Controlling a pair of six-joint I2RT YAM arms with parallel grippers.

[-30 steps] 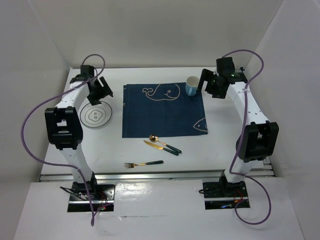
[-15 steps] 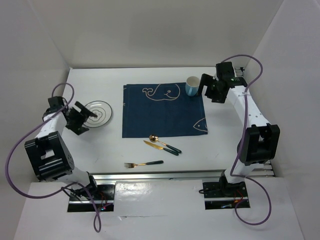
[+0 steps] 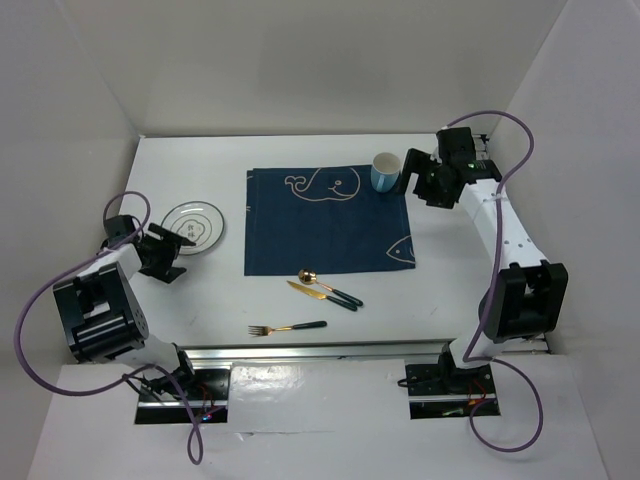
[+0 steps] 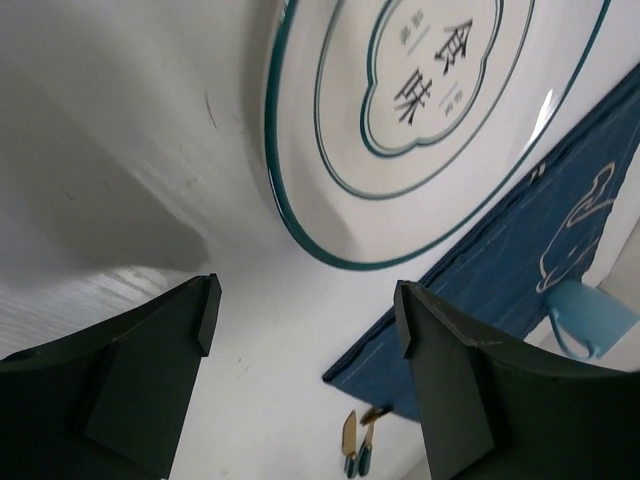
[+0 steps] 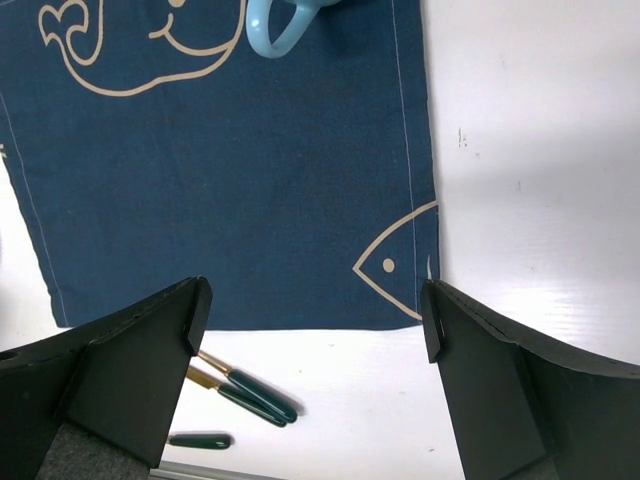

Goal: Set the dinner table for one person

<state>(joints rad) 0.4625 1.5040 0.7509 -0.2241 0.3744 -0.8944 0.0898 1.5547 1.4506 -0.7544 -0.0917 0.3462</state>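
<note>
Left pincer [image 4: 305,305] released and empty, low at the plate [image 4: 420,130] rim; right pincer [image 5: 315,305] released, near the mug [image 3: 385,171].
The table [image 3: 450,290] spans the whole work area under everything; the plate sits on it just left of the placemat [image 3: 325,220]. Risk: the plate lies flat, so a finger may butt its rim rather than catch it, shoving the plate into the placemat edge and rucking it.

The surface [image 3: 300,150] is white, and the mat [image 3: 325,228] is dark blue with cream whale and fish drawings. The cup [image 3: 385,172] is light blue. The plate [image 3: 193,223] is white with blue-green rings, and the fork [image 3: 287,328] is gold with a dark green handle.
</note>
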